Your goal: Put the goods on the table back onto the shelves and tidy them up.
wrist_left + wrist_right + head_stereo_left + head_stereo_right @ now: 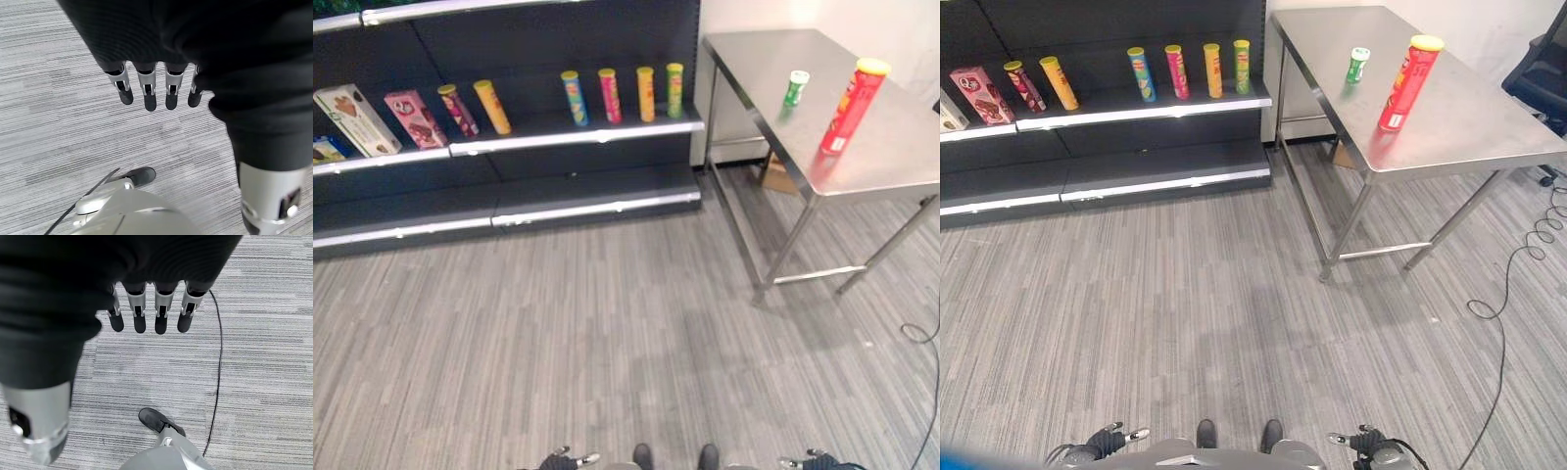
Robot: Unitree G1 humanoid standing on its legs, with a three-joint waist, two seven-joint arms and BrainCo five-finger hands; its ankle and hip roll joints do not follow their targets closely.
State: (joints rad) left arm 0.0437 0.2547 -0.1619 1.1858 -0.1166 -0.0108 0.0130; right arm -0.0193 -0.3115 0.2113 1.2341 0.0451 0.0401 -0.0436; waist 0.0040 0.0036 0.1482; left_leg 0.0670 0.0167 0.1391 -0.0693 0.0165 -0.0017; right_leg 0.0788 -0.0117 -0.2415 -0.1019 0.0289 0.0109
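Note:
On the steel table [901, 157] at the right stand a tall red can with a yellow lid [850, 106] and a small green can with a white lid [795, 88]. The dark shelves [568, 137] at the back left hold several upright cans [610, 95], two leaning cans [492, 107] and boxes [415, 118]. My left hand [146, 88] hangs low at my side over the carpet, fingers straight, holding nothing. My right hand [146, 316] hangs the same way on the other side, also empty. Both hands are far from the table and the shelves.
Grey carpet stretches between me and the shelves. The table's legs and lower crossbar [818, 275] stand at the right. A brown cardboard box [778, 176] sits under the table. A black office chair [1540, 78] stands at the far right.

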